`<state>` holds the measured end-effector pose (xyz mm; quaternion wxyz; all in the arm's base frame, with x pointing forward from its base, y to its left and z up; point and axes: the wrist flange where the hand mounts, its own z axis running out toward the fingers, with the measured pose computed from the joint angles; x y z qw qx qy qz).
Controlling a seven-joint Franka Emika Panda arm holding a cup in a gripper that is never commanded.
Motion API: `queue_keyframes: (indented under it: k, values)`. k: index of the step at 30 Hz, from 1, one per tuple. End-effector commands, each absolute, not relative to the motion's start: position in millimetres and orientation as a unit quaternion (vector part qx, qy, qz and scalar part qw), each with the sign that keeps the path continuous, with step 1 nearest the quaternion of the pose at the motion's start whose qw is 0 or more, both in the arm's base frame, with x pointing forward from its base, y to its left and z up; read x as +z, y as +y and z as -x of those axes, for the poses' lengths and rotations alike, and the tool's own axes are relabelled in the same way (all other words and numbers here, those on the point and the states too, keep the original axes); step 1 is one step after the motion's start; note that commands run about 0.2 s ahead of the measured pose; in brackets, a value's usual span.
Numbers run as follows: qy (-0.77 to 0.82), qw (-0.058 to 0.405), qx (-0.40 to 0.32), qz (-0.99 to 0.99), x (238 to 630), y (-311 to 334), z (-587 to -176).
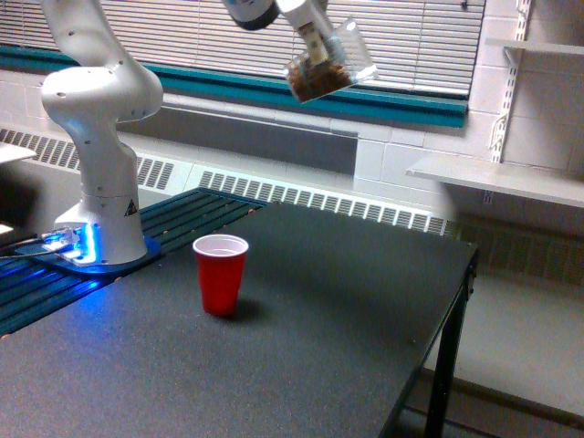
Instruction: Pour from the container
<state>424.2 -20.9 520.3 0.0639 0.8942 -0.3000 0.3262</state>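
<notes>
— So, where was the container (327, 66) at that moment?

— High in the air, near the top of the exterior view, in front of the window blinds (411, 36). It was a small clear cup, tilted, with its mouth pointing up toward the exterior view's right and brown granular pieces gathered in its lower end.

— And the gripper (315, 44)?

— It was clamped on the container from above, one pale finger visible against the cup's near wall. The rest of the claw ran out of the top of the frame.

— Was anything spilling?

— Nothing could be seen falling from it.

— What stood on the table (347, 310)?

— A red cup (220, 274), upright, white inside, on the dark tabletop. It stood well below the container and off toward the exterior view's left of it, not directly under it.

— And the arm itself?

— Its white base (100, 182) stood at the exterior view's left, beside the table on a slatted surface, with a blue glow at its foot. A white shelf (497, 178) hung on the wall at the exterior view's right.
</notes>
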Motion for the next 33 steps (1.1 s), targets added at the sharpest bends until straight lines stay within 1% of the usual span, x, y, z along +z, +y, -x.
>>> queue_keyframes:
  k: [1, 10, 21, 33]
  values:
    - [-0.317, 0.063, 0.323, -0.889, 512, -11, -403]
    - [-0.331, 0.064, 0.314, -0.888, 500, -5, -371]
    - [-0.367, 0.068, 0.296, -0.879, 485, -20, -329]
    - [-0.402, 0.057, 0.261, -0.876, 450, -25, -297]
